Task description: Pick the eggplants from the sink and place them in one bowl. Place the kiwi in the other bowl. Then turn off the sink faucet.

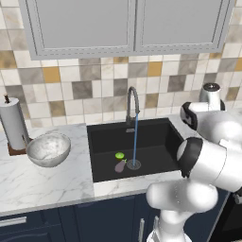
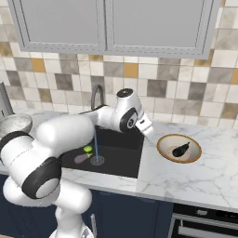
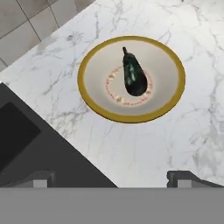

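The very dark eggplant (image 3: 134,76) lies inside the shallow tan bowl (image 3: 81,83) on the marble counter right of the sink (image 1: 156,134). My gripper (image 2: 148,131) hangs open above the counter between sink and tan bowl (image 2: 168,143), with nothing between its fingertips (image 3: 41,179). On the sink floor, the mauve eggplant (image 1: 120,166) rests beside the drain, and the yellow-green kiwi (image 1: 119,155) sits just behind it. Both also show in the right base view, the kiwi (image 2: 87,149) and the mauve eggplant (image 2: 82,158). A blue stream of water (image 1: 135,139) runs from the gooseneck faucet (image 1: 132,101). The speckled bowl (image 1: 48,149) stands left of the sink.
A paper towel roll (image 1: 13,124) on a wooden stand sits at the far left, behind the speckled bowl. Wall cabinets hang above the tiled backsplash. My own arm crosses over the sink's right side. An oven front (image 2: 204,223) lies below the right counter.
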### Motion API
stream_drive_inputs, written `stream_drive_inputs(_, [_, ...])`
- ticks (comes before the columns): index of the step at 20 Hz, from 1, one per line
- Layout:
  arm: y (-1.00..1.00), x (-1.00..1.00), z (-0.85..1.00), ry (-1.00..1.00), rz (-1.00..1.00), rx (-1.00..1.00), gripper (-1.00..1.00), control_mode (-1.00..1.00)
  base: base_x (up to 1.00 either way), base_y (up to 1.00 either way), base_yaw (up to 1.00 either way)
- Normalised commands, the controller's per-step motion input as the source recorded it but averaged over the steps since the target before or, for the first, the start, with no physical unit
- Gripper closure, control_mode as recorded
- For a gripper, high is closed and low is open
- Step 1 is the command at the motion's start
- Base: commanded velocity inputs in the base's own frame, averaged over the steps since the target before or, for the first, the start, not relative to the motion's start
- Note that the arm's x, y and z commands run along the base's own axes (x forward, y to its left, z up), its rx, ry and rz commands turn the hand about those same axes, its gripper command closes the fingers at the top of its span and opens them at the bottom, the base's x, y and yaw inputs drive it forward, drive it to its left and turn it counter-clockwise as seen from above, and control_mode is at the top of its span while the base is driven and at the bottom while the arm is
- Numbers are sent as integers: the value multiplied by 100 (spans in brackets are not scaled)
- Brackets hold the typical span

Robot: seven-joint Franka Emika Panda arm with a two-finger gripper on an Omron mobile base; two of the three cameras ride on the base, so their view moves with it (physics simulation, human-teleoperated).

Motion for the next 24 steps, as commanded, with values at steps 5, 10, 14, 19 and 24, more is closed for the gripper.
stream_drive_inputs(5, [73,-10,2,22,18,2,-100,-100,0,0,0])
stream_drive_inputs(10, [63,-1,0,19,25,12,-100,-100,0,0,0])
stream_drive_inputs(14, [46,0,-1,1,24,19,-100,-100,0,0,0])
stream_drive_inputs(19, [44,-1,-20,-5,26,14,-100,-100,0,0,0])
stream_drive_inputs(24, [66,-2,-28,-13,22,0,-100,-100,0,0,0])
